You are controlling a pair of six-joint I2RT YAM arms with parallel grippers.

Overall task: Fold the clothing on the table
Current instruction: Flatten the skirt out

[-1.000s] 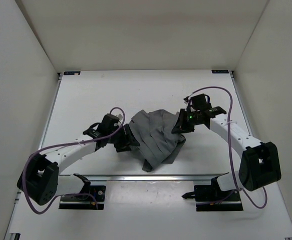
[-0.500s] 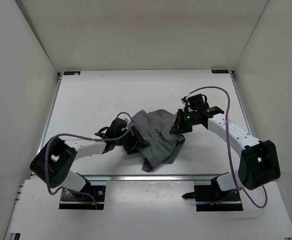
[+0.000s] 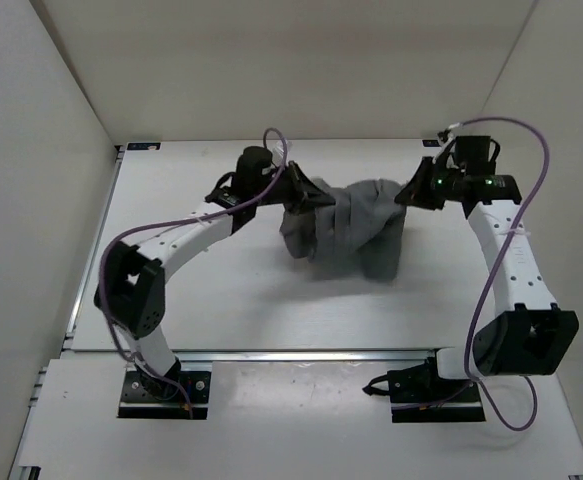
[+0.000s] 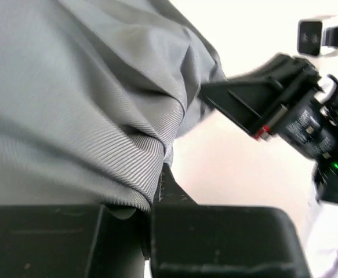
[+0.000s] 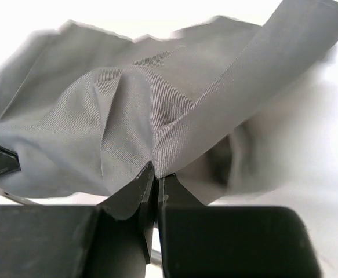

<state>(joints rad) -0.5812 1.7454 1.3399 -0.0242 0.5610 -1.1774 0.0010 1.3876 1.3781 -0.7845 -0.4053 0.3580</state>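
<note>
Grey fabric, the clothing, hangs bunched between the two grippers over the far half of the table, a little right of the middle. Its upper edge runs as a sagging band from one grip to the other. Below that line the bulk droops in deep vertical folds, the lowest lobe on the right side. From above I cannot tell whether that lobe touches the white surface or hangs just clear of it; a soft shadow lies beneath.

The left gripper reaches in at the garment's upper left end. In the left wrist view its jaws are pressed together on a thin edge of the cloth, and the ribbed weave pulls taut away from the pinch. Beyond the cloth's far edge that view also shows the right gripper, facing back toward it.

In the top view the right gripper comes in at the upper right end of the garment. In the right wrist view its two dark fingers are closed tight on a fold of the grey cloth. The cloth fans out from the pinch into a wide crumpled sheet, with one flat strip running up to the right.

Both arms bow outward from their bases, and a purple cable loops along each. A metal rail crosses the near edge of the table, and small black corner brackets sit at its far corners.
</note>
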